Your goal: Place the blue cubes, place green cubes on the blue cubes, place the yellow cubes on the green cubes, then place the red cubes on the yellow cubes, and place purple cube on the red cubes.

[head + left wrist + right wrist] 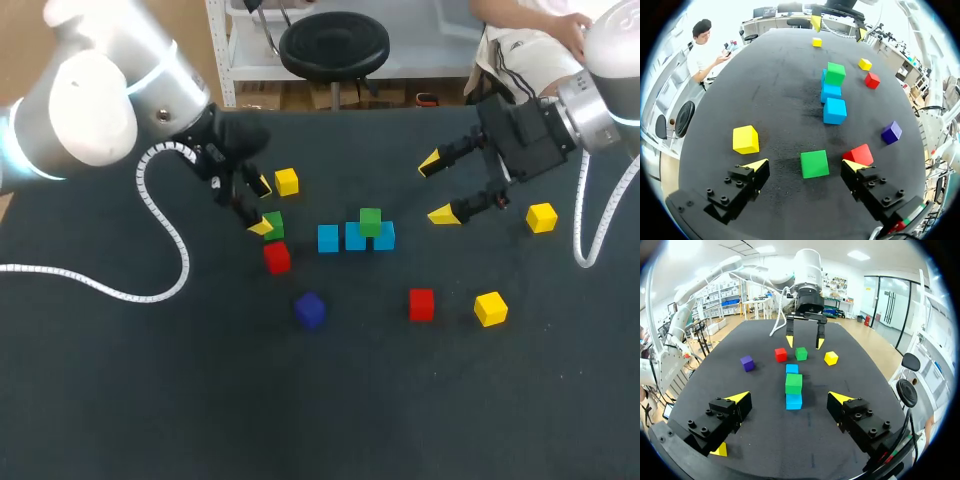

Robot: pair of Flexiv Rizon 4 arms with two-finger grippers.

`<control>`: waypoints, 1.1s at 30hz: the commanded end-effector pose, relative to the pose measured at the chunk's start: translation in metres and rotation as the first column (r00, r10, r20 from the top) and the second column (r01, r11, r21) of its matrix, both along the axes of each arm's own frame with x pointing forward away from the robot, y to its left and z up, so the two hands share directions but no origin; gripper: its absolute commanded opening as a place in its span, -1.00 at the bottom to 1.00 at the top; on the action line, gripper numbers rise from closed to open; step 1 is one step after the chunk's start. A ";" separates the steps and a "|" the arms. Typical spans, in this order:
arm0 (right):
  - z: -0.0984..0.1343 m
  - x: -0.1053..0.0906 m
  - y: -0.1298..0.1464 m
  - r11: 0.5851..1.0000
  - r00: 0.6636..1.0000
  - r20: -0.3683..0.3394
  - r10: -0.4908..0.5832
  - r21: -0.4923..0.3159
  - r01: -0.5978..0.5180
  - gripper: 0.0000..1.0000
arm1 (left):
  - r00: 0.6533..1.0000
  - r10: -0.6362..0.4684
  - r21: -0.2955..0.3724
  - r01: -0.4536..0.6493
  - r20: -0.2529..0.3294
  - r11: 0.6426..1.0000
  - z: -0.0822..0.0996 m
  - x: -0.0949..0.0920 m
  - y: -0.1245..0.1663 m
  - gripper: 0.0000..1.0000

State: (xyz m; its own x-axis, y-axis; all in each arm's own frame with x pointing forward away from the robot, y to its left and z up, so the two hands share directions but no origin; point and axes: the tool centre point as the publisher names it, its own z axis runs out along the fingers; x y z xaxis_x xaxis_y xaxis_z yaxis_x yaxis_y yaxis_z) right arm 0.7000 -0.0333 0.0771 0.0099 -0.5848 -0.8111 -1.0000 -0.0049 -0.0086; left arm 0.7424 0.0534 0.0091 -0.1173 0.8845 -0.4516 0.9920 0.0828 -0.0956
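Observation:
Three blue cubes lie in a row at the table's middle, and one green cube sits on top of the row. A second green cube lies on the table between the fingers of my left gripper, which is open with a gap on each side of the cube. A red cube lies on the table near one fingertip. My right gripper hangs open and holds nothing, to the right of the blue row.
Loose on the table are a yellow cube behind the left gripper, a purple cube, a second red cube, and two yellow cubes on the right. The left arm's white cable trails over the left side.

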 end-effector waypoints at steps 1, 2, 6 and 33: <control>0.000 -0.001 0.000 1.000 1.000 0.002 -0.002 0.000 0.002 1.00 | 1.000 -0.001 0.003 0.001 -0.003 1.000 -0.002 0.001 -0.002 0.84; 0.000 -0.001 0.000 1.000 1.000 0.002 -0.002 0.000 0.002 1.00 | 1.000 0.000 0.002 0.000 -0.003 1.000 -0.002 0.000 -0.002 0.82; 0.000 -0.001 0.000 1.000 1.000 0.002 -0.002 0.000 0.002 1.00 | 1.000 0.012 0.002 -0.012 -0.019 1.000 -0.003 -0.007 -0.001 0.81; 0.000 -0.001 0.000 1.000 1.000 0.002 -0.002 0.000 0.002 1.00 | 0.999 0.016 0.059 -0.014 -0.034 0.998 -0.011 -0.005 0.000 -0.11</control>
State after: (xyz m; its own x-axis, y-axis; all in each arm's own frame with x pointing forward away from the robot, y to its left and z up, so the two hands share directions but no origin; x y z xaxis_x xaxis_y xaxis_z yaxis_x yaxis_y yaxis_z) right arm 0.7000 -0.0333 0.0771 0.0099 -0.5847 -0.8112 -1.0000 -0.0049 -0.0086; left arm 0.7339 0.0548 -0.0016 -0.1468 0.9043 -0.4009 0.9871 0.1076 -0.1187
